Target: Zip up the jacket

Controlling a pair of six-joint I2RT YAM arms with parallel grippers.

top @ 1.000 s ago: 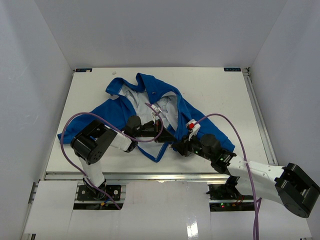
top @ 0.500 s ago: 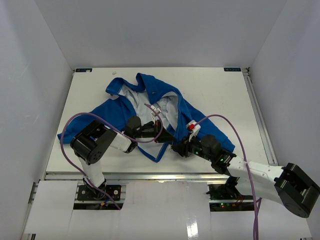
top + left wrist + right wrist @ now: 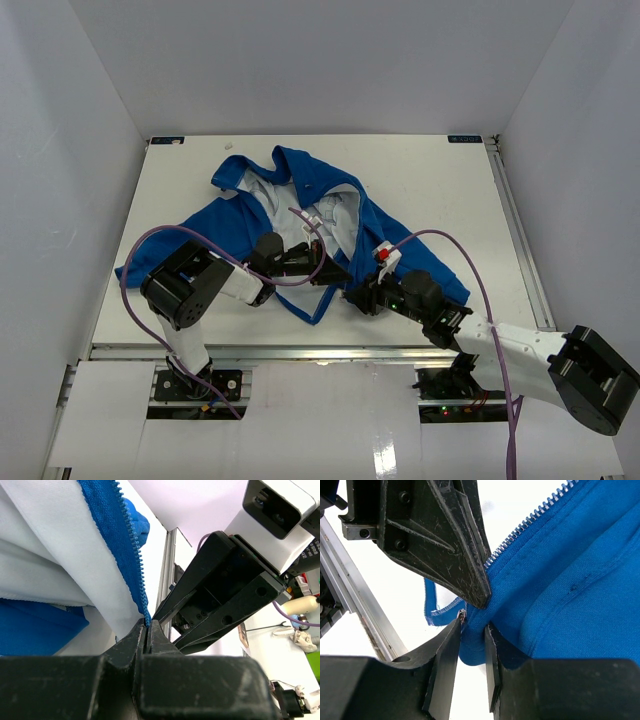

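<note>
Jacket (image 3: 222, 215): sprawls front-up and unzipped across the left and middle of the white worktop (image 3: 430, 170), collar toward the far edge. Bares its pale lining (image 3: 275, 205) between the two blue front panels. Trails one sleeve toward the near left and runs its other side down to the right, beneath the right arm. Dangles a thin blue strip of hem toward the near edge, between the two arms.

Left pincer (image 3: 338, 275): reaches in low from the left to the bottom of the front opening. Sits clamped tight, fingers pressed flat together, on the very end of one zipper edge. Holds it so that the zipper teeth (image 3: 131, 535) climb away from the pinch, beside the white lining.

Right pincer (image 3: 352, 297): comes in from the right and meets the left one almost tip to tip at the near hem. Stands narrow, straddling a rounded fold of blue cloth at the foot of the same front edge. Touches a small pale bit at that edge with one fingertip. Cannot tell whether truly squeezing the cloth or only bracketing it.

Purple cable (image 3: 440, 235): arcs from the right wrist over the blue panel and back along the forearm. Has a twin looping above the left arm.
</note>
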